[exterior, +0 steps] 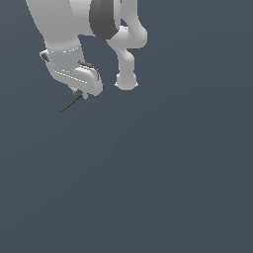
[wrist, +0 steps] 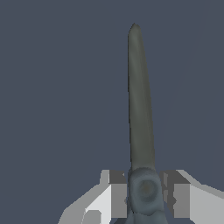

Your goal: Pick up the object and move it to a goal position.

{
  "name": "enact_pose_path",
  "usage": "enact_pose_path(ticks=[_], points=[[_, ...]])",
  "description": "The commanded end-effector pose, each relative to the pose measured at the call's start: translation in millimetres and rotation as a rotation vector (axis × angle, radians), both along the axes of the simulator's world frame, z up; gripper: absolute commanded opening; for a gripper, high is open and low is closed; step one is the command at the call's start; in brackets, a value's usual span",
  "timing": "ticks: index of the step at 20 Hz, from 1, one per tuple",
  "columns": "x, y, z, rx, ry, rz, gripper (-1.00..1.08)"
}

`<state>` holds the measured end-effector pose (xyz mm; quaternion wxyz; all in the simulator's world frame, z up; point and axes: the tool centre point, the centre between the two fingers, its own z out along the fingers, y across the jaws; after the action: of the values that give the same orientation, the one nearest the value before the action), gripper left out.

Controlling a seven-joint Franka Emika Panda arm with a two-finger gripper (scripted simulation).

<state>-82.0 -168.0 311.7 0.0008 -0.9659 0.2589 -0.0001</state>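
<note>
The scissors show in the exterior view as a thin dark sliver sticking out from under the white hand toward the exterior view's left. My gripper is at the upper left of that view, shut on them. In the wrist view the long dark blades run straight away from the camera, and the pivot end sits clamped between my two fingers; the gripper is shut on it. The orange loop handles are hidden behind the fingers. I cannot tell how high the scissors are above the floor.
The white arm links fill the upper left of the exterior view. A plain dark grey-blue floor lies all around. No other object and no goal marker shows.
</note>
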Motion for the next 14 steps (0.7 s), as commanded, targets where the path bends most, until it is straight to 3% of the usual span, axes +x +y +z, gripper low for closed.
enact_pose_path(ticks=[1,14], points=[[-7.3,-7.2,27.8,0.000,0.000,0.000,-1.00],[-27.0,-32.7,124.2,-0.001,0.001,0.002,-1.00]])
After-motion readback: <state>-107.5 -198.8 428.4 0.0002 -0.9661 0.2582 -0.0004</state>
